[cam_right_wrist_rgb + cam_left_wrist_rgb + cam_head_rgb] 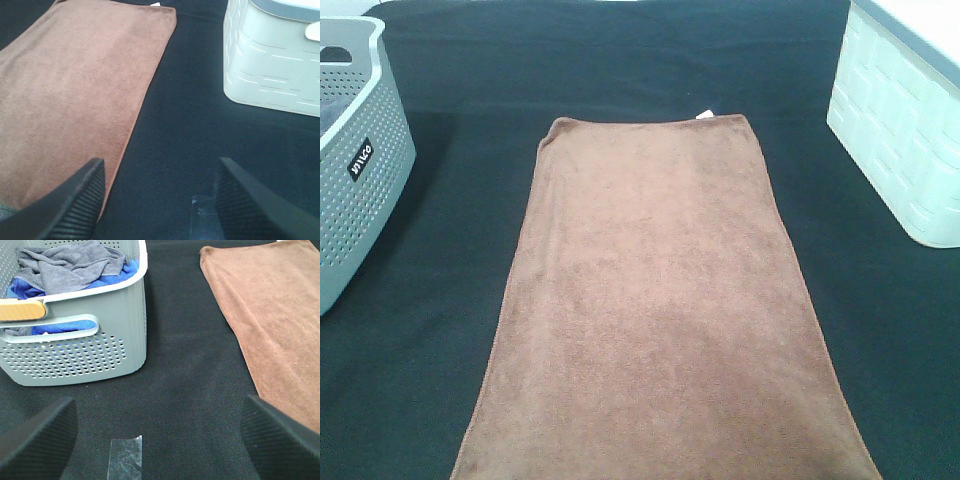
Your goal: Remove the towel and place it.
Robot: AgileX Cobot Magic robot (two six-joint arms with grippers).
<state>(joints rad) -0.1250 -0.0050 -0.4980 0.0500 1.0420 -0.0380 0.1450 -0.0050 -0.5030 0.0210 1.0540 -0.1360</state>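
Lying flat in the middle of the counter was the big reddish-brown fluffy towel (655,310), spread out long on the black cloth (620,60) that covered the counter. A small white tag (703,113) stuck out at its far corner. Nothing was touching the towel.

On the left side stood a grey plastic basket with little holes (355,170). Inside it sat a grey cloth (70,265) on top of a blue cloth (117,275). On the right side stood a white plastic bin (900,130).

The left tool (160,435) was spread wide over the bare black cloth, between the grey basket and the towel, holding nothing. A strip of clear tape (125,457) lay under it. The right tool (160,200) was spread too, holding nothing, with one finger (65,205) over the towel's edge.
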